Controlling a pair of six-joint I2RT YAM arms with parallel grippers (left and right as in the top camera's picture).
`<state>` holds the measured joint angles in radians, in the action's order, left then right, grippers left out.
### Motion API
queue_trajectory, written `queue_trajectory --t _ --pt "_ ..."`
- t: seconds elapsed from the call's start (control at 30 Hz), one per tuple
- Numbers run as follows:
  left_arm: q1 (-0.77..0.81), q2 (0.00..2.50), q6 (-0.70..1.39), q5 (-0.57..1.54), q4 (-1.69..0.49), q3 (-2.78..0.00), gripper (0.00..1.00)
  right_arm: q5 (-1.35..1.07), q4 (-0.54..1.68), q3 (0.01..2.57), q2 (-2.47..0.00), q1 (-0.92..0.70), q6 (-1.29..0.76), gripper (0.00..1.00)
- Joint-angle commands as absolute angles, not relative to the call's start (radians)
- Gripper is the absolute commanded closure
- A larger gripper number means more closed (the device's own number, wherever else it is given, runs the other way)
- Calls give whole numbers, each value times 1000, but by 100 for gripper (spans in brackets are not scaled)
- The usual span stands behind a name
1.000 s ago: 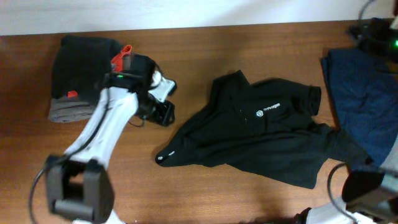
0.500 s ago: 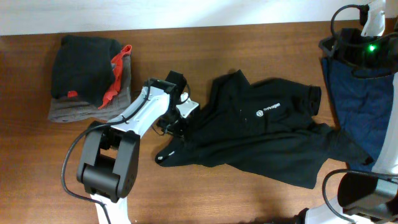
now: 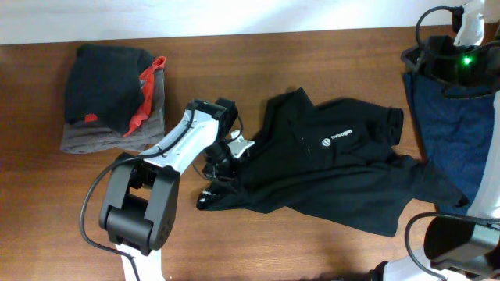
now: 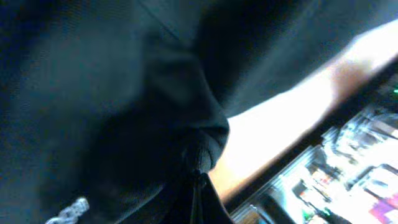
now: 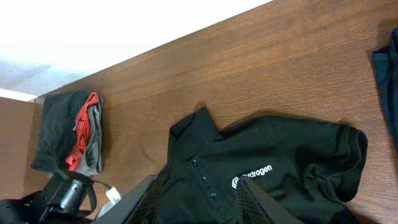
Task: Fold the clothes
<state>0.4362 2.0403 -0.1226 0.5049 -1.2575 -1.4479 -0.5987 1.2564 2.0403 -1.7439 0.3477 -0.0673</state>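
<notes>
The clothes are one black collared shirt (image 3: 328, 172), lying crumpled on the wooden table with white logo text on its chest. My left gripper (image 3: 221, 162) is down at the shirt's left edge, near the sleeve hem. In the left wrist view black fabric (image 4: 112, 93) fills most of the frame, and the left gripper (image 4: 198, 179) is shut with a fold of it pinched at the tips. My right arm (image 3: 457, 58) is raised at the far right. The right gripper (image 5: 198, 185) hangs open high above the table, holding nothing.
A stack of folded garments (image 3: 109, 97) in black, grey and red sits at the back left. A dark blue garment (image 3: 453, 125) lies along the right edge. Bare table (image 3: 312, 62) runs behind the shirt.
My left gripper moved right from beside the folded stack to the shirt's left edge and shut on the fabric. The right arm shifted a little at the far right, then held still.
</notes>
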Motion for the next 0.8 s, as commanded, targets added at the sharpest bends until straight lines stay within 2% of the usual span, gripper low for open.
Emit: queue_trajectory --t 0.0,0.13,0.3,0.37,0.43,0.5,0.57,0.63,0.67,0.73,0.77 --pt "485 2007 -109 625 -1300 -1456 99 -588 1257 2040 -1742 340 -60 56" --pt "566 1989 -81 622 -1288 -1456 99 -549 1257 2040 -1742 340 -60 55" --pt "666 1985 33 459 -1264 -1456 99 -537 1257 2040 -1742 340 -60 55" --pt "670 1980 43 429 -1261 -1459 96 -536 1256 2040 -1742 340 -60 55" --pt "664 1973 46 392 -1262 -1468 83 -536 1252 2040 -1742 340 -60 55" --pt "651 1964 46 353 -1261 -1481 80 -536 1249 2040 -1742 340 -60 55" --pt "631 1955 46 290 -1261 -1502 71 -536 1249 2040 -1742 340 -60 55" --pt "606 1950 46 215 -1251 -1528 58 -526 1250 2040 -1742 340 -60 55" --pt "591 1950 45 178 -1232 -1541 46 -515 1250 2040 -1742 340 -60 55" --pt "560 1950 45 112 -1151 -1545 32 -507 1250 2040 -1742 340 -60 54" --pt "547 1951 44 84 -1105 -1542 29 -507 1250 2040 -1742 340 -60 55"
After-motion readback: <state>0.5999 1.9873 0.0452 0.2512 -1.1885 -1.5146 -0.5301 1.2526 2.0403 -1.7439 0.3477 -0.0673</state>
